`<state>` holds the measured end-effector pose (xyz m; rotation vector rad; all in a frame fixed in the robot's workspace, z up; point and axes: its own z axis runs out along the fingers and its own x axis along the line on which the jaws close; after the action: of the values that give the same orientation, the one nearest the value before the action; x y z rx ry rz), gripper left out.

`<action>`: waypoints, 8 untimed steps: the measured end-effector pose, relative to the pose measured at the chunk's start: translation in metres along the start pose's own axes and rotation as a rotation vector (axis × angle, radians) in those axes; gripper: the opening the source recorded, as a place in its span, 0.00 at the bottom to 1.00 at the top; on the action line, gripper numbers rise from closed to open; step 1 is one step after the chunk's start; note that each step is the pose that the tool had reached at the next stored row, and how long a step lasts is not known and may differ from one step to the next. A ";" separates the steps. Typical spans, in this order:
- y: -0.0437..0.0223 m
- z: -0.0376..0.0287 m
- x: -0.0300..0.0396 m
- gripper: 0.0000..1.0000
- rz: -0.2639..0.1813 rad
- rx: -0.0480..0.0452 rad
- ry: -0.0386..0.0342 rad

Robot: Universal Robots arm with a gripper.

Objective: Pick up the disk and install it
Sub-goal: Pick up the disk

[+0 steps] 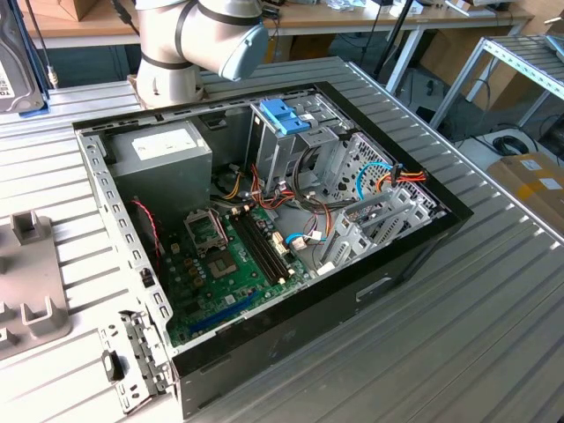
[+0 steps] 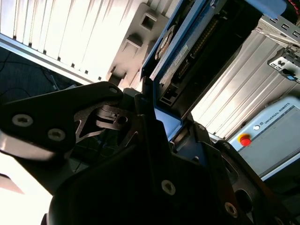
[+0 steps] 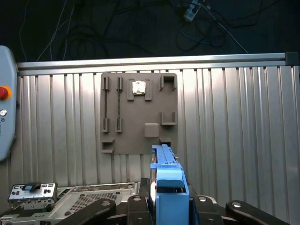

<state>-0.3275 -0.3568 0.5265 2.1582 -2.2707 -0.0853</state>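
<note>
In the first wrist view, a pendant with a red button sits at the left edge. A loose metal bracket lies at lower left, by a corner of the open computer case. At centre, a grey fixture plate lies flat on the ribbed counter. Just below it in the frame is the disk, seen edge-on, with the jaws closed against its two sides.

In the exterior view, the drive cage with its blue latch stands at upper centre, and orange cables trail to its right.

The grip looks narrow and low on the disk. A knock on the cage rim could tilt the disk or make it slip. A slightly skewed approach could jam the light-blue frame against the cage. The loose cables nearby could snag it.
</note>
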 end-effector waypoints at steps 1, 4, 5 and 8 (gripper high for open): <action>0.0000 0.0000 0.0002 0.37 0.000 0.0000 0.0000; 0.0000 0.0000 0.0007 0.37 0.000 0.0000 0.0000; 0.0000 0.0001 0.0009 0.37 0.000 0.0001 0.0000; -0.0001 0.0001 0.0018 0.37 0.000 0.0000 0.0000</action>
<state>-0.3275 -0.3586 0.5263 2.1582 -2.2707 -0.0853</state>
